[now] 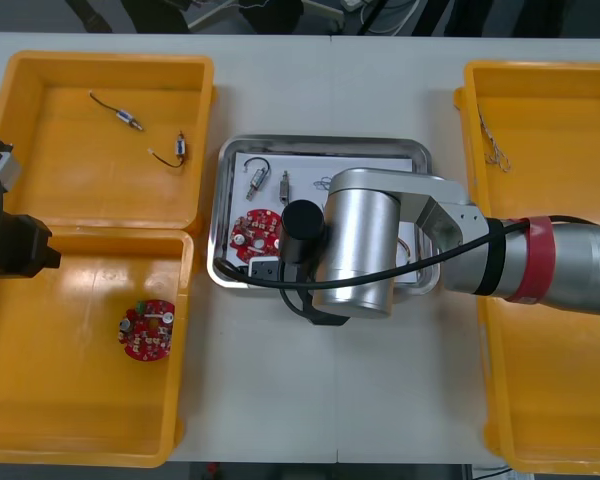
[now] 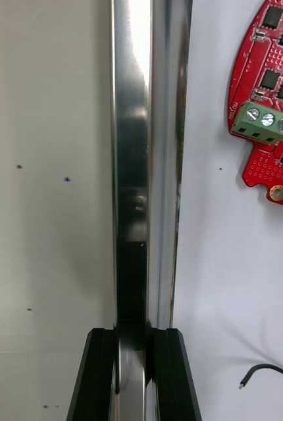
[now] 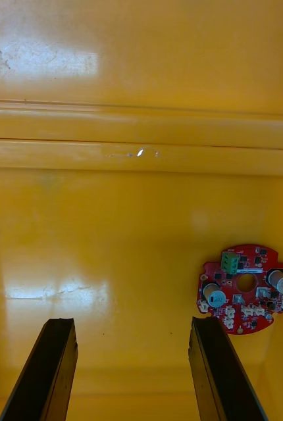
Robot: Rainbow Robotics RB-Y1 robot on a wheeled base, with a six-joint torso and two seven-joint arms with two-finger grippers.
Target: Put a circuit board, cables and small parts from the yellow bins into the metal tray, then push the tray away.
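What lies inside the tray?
A red board, two small metal parts and a black cable on the white floor. The right hand grips the tray's near rim; its arm covers the rest. The left hand hovers open over a bin.

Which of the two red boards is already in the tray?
The circuit board inside the metal tray, near the right gripper shut on its rim. The other board lies in the near left yellow bin, by the open left gripper.

I'm getting bright, even overhead light; hard glare down tray [image 2: 131,99] rim, hotspot on bin [image 3: 46,59] at 10 o'clock.
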